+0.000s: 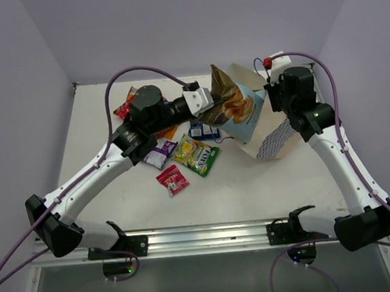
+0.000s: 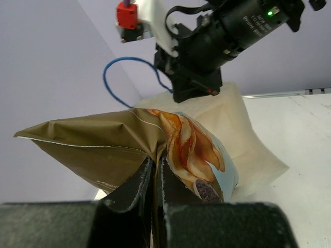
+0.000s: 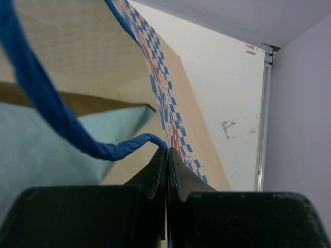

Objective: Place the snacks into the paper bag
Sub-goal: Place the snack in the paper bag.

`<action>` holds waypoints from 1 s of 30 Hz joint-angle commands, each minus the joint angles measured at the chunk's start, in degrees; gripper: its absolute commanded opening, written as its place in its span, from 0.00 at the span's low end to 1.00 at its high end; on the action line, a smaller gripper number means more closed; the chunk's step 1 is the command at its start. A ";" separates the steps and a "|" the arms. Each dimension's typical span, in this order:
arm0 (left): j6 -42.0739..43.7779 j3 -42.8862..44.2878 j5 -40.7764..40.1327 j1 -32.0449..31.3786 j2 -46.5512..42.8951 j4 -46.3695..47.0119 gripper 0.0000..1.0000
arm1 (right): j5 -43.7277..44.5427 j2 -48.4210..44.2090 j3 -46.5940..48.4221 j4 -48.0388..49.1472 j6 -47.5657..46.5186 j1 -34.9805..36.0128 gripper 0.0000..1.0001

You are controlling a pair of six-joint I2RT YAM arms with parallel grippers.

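One chip bag (image 1: 236, 108) clamped in left fingers (image 2: 132, 188), right fingers (image 3: 150, 178) pinched on one paper bag (image 1: 276, 139), at least five loose packets (image 1: 197, 154)

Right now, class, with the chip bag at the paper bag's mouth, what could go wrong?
The left claw pinches the chip bag by one fold, so it may slip. The chip bag looks wide against the paper bag mouth and could catch on the rim. The right claw grips only the rim by the blue cord; a push might pull it free.
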 commanded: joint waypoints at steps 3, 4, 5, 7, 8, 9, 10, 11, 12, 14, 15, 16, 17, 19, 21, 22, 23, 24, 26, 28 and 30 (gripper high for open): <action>0.71 -0.22 -0.86 -4.69 3.71 8.48 0.00 | -2.03 0.82 2.11 1.53 1.66 0.25 0.00; 0.01 -0.40 -2.43 -5.31 4.24 10.32 0.00 | -2.29 0.82 2.11 1.44 2.28 0.33 0.00; -0.35 -0.66 -2.80 -5.84 5.37 11.12 0.00 | -2.38 0.90 2.11 1.53 2.54 0.33 0.00; -1.31 -0.93 -3.42 -7.42 6.87 13.41 0.00 | -2.56 0.99 2.20 1.53 3.69 0.33 0.00; -1.40 -1.10 -3.33 -7.86 7.14 14.02 0.00 | -2.82 1.08 2.20 1.44 3.95 0.33 0.00; -1.06 -1.45 -3.33 -8.82 7.49 15.34 0.00 | -3.17 1.25 2.28 1.27 4.47 0.25 0.00; -0.70 -1.89 -3.24 -9.36 8.10 15.78 0.00 | -3.43 1.34 2.28 1.27 4.65 0.33 0.00; -0.27 -2.07 -3.24 -9.80 8.46 16.05 0.00 | -3.96 1.60 2.37 1.18 4.83 0.33 0.00; 0.35 -2.07 -3.07 -10.50 9.24 16.40 0.00 | -4.31 1.61 2.29 1.18 5.35 0.25 0.00; 0.35 -1.90 -3.33 -11.12 10.22 16.75 0.00 | -4.40 1.78 2.46 1.00 5.97 0.33 0.00; 0.18 -1.98 -3.42 -11.55 10.65 17.36 0.00 | -4.32 2.13 2.63 0.66 6.32 0.33 0.00; -0.34 -2.24 -4.03 -11.73 11.18 17.98 0.00 | -4.40 2.22 2.81 0.48 7.46 0.25 0.00; -0.70 -2.60 -4.29 -12.00 11.88 18.77 0.00 | -4.40 2.48 3.07 0.30 7.99 0.33 0.00; -1.66 -4.78 -4.73 -12.79 12.41 22.63 0.00 | -5.01 3.01 3.43 -0.23 9.40 0.25 0.00; -1.93 -6.55 -5.00 -13.14 12.33 26.57 0.00 | -5.89 3.36 3.69 -0.75 10.19 0.33 0.00; -1.93 -7.86 -6.04 -13.23 12.07 27.38 0.00 | -5.81 3.54 3.95 -1.02 10.37 0.33 0.00; -1.84 -8.48 -6.75 -13.23 11.72 28.00 0.00 | -5.81 3.71 4.30 -1.54 10.37 0.33 0.00; -0.97 -9.27 -7.37 -13.23 11.28 29.40 0.00 | -5.90 3.98 4.65 -2.59 10.37 0.25 0.00; 0.35 -12.78 -9.65 -13.23 9.00 31.60 0.00 | -5.90 4.68 6.41 -4.09 10.37 0.25 0.00; 2.46 -16.03 -11.93 -13.23 6.37 35.29 0.00 | -6.07 5.56 8.95 -6.72 12.83 0.07 0.00; 4.30 -17.01 -12.82 -13.23 5.04 36.70 0.00 | -6.77 6.17 11.50 -8.91 14.05 0.07 0.00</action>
